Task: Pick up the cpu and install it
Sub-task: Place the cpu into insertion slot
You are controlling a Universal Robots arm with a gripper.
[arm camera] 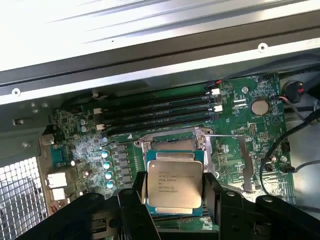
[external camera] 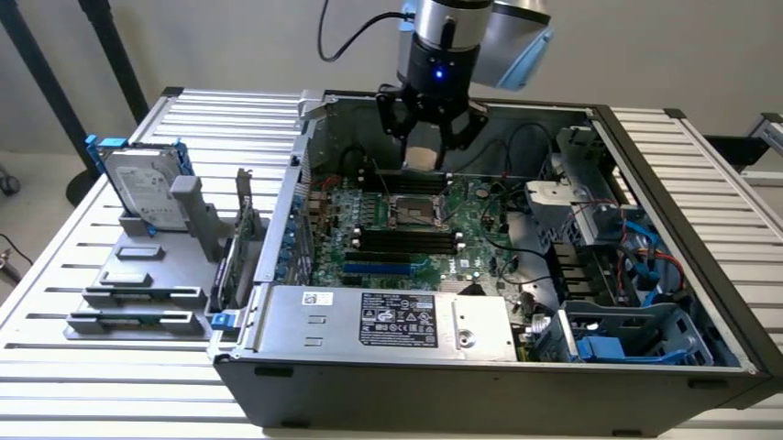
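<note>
Silver cpu (arm camera: 173, 183) — in gripper (arm camera: 175, 190), over socket (arm camera: 170, 145)

The arm's wrist (external camera: 456, 14) is a silver-grey cylinder above a glossy black barrel, where a small blue light (external camera: 437, 66) glows. At its two o'clock sits a pale blue joint cap (external camera: 520, 53); at ten o'clock a thin black cable (external camera: 323, 27) loops away. The gripper (external camera: 424, 142) has chunky matte-black fingers (arm camera: 131, 212).
</note>
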